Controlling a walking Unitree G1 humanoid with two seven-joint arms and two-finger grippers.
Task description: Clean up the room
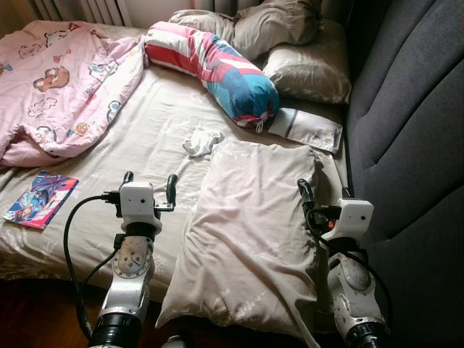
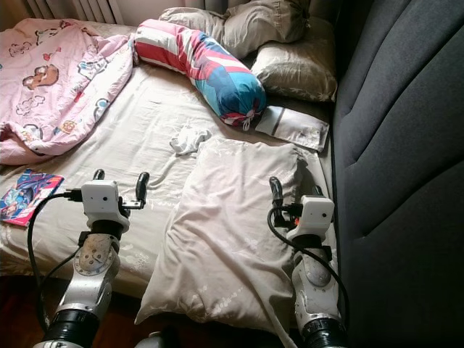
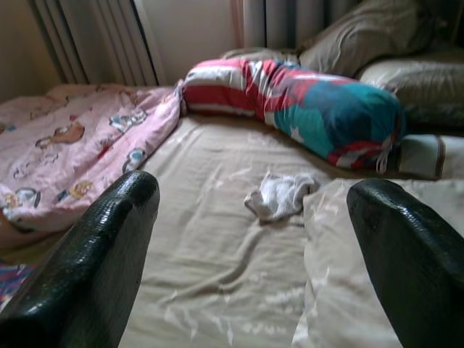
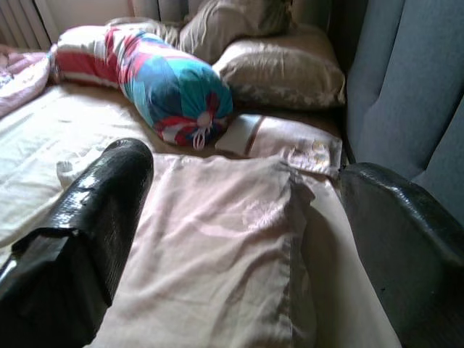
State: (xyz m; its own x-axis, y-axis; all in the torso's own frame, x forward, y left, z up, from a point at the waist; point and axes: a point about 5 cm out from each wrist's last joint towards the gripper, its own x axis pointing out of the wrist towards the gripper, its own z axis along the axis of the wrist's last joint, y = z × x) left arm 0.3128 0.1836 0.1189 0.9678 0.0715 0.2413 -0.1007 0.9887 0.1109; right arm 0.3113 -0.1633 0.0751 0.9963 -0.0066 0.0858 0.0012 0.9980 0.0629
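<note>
A beige pillow (image 1: 250, 239) lies lower centre, its long axis running up the frame, between both grippers. The right gripper (image 1: 324, 194), fingers apart, sits nearer than the left gripper (image 1: 149, 187), also spread.

Two silver arms with round joints and small screws. White box at each wrist. Left tool (image 1: 150, 187) and right tool (image 1: 322, 193) with long black fingers. Black cables looping beside both arms.
</note>
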